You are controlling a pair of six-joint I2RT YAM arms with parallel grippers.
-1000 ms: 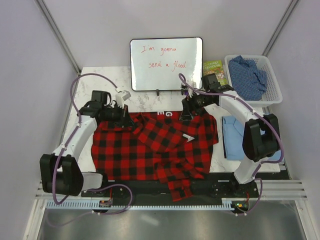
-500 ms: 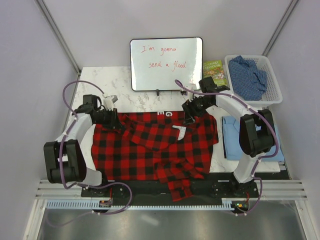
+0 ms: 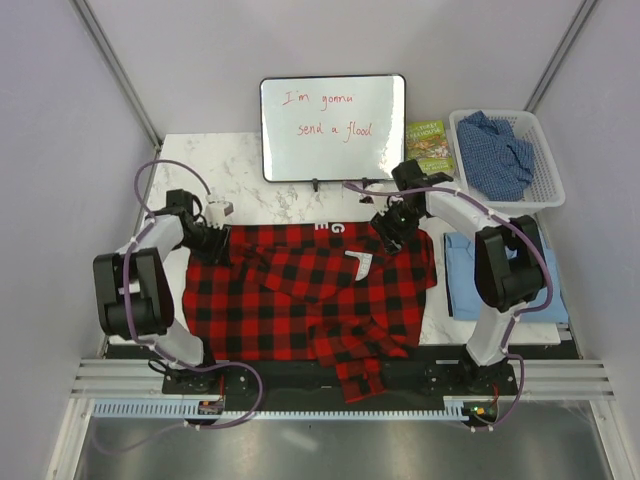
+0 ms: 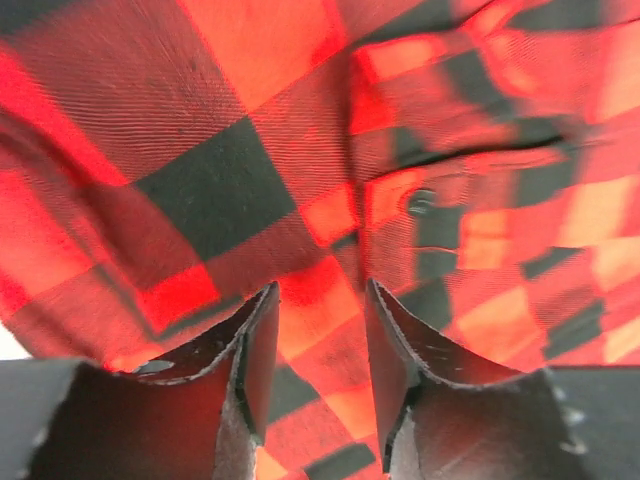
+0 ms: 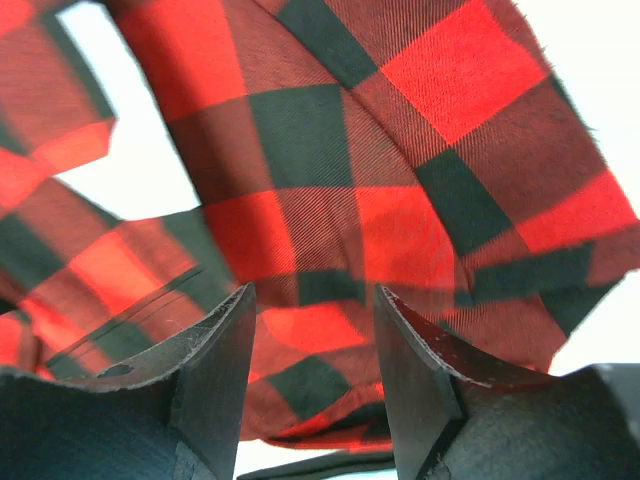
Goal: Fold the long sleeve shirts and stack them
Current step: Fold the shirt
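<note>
Flannel lies beneath both parted end effectors.

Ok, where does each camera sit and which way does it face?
Top external: above and behind the bases, looking down on the red-and-black checked flannel shirt on the white marbled table; left arm and right arm show.
Left wrist: on the left arm, close over the flannel; left end effector shows, open.
Right wrist: on the right arm, over the flannel's edge; right end effector shows, open.
Shared: all see the flannel.
</note>
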